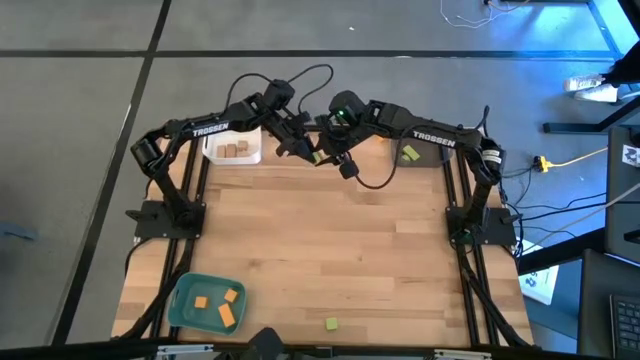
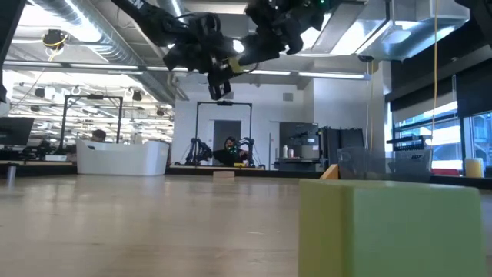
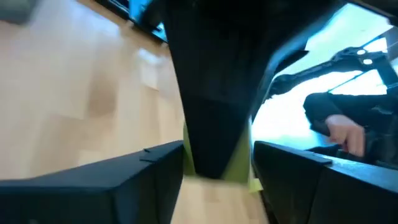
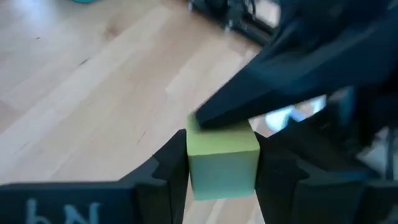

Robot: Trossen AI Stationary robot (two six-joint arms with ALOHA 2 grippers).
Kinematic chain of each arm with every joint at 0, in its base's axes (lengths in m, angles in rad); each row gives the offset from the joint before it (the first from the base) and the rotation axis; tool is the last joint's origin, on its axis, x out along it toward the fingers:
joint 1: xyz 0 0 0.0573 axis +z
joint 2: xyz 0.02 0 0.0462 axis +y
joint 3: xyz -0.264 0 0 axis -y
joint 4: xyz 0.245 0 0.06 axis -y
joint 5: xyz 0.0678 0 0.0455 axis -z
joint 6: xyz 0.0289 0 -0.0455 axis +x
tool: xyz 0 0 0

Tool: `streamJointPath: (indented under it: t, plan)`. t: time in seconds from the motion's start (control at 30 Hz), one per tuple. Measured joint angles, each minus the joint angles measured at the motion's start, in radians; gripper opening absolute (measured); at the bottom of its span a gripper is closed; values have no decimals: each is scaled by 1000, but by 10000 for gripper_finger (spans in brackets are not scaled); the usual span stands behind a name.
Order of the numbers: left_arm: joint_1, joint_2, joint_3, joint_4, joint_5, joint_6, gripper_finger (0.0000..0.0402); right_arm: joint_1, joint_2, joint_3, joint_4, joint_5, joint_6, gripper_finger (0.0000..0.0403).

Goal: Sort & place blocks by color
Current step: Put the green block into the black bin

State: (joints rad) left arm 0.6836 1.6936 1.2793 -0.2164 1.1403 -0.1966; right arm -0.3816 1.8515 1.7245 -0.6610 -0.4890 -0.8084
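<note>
High above the far middle of the table my two grippers meet around one light green block (image 4: 222, 157). My right gripper (image 4: 221, 171) is shut on it. My left gripper (image 3: 217, 171) stands open around the same block (image 3: 244, 158), one dark finger (image 4: 249, 102) lying along the block's upper face. In the high view the block (image 1: 318, 157) shows between the two grippers. Tan blocks (image 1: 236, 150) lie in the white tray (image 1: 216, 152), orange blocks (image 1: 226, 315) in the teal tray (image 1: 185, 300). Another green block (image 1: 331, 324) rests on the table near its front edge. My right gripper pinches the green block by two opposite side faces (image 4: 194, 163) between its two fingers, coming slanting down from the table's far right. The block hangs clear, high over the table. My left gripper's fingers (image 3: 155, 168) flank the block's other faces; whether they touch it I cannot tell.
Green blocks (image 1: 409, 153) lie at the far right corner. The near green block (image 2: 392, 227) fills the low view's right foreground. The wooden table (image 1: 330, 250) lies mostly bare between the trays. Black frame posts stand along both side edges.
</note>
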Motion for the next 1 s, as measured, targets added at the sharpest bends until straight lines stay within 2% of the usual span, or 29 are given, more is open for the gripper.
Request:
streamJointPath:
  t: [0.1, 0.2, 0.37, 0.5, 0.57, 0.77, 1.0]
  plan:
    - [26, 0, 0, -35, -53, 71, 189, -7, 0, 0, -36, 28, 48, 137]
    - [55, 0, 0, -68, -133, 119, 190, -14, -4, 0, -60, 133, 134, 137]
    - [96, 0, 0, -89, -252, 156, 190, -33, -19, 0, -99, 473, 299, 137]
    - [109, 0, 0, -89, -295, 157, 191, -73, -29, 0, -179, 738, 482, 137]
    - [109, 0, 0, -87, -297, 157, 191, -109, -30, 0, -274, 830, 579, 137]
    - [108, 0, 0, -87, -355, 157, 192, -251, -29, -43, -483, 906, 786, 137]
    - [108, 0, 0, -90, -372, 157, 192, -413, -30, -220, -494, 891, 832, 137]
